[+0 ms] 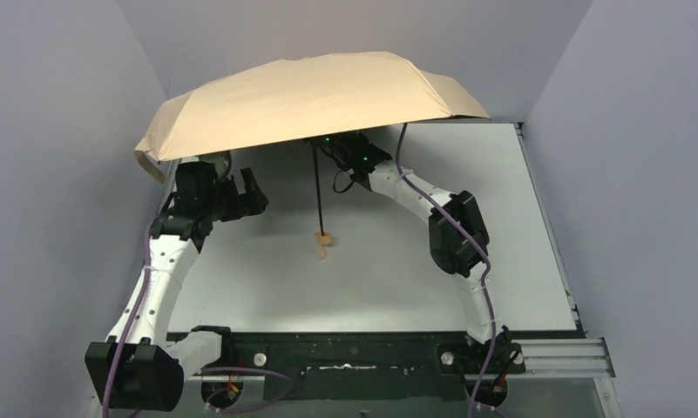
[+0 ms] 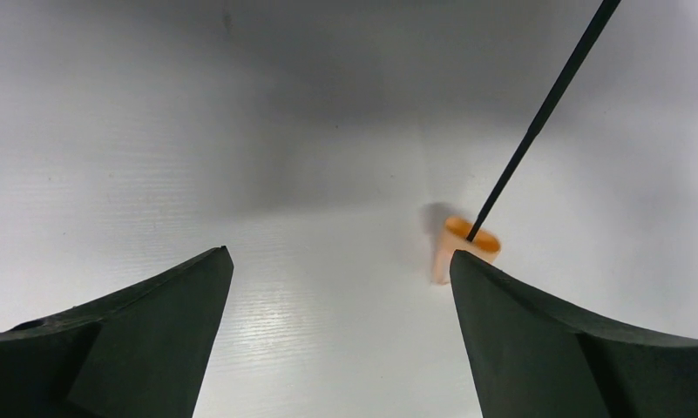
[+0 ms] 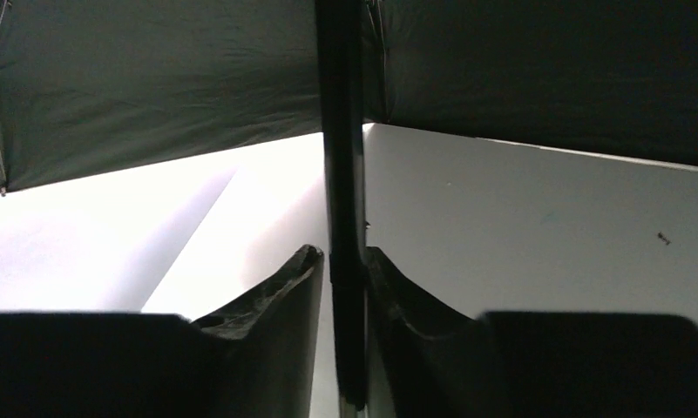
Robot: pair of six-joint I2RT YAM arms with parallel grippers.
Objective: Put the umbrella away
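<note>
The umbrella (image 1: 310, 96) stands open, its beige canopy spread over the back of the table. Its thin black shaft (image 1: 318, 187) runs down to a small tan handle (image 1: 324, 242) resting on the white tabletop. My right gripper (image 1: 323, 150) reaches up under the canopy, its jaws closed in on the shaft (image 3: 341, 131) just below the dark underside of the canopy (image 3: 153, 78). My left gripper (image 1: 249, 197) hovers left of the shaft, wide open and holding nothing. In the left wrist view the handle (image 2: 467, 244) shows just past the right finger of the left gripper (image 2: 341, 254).
The white tabletop (image 1: 397, 279) is boxed in by grey walls (image 1: 57, 174) on the left, back and right. The canopy's left edge droops near the left wall above the left arm. A black rail (image 1: 345, 357) carries both arm bases at the near edge.
</note>
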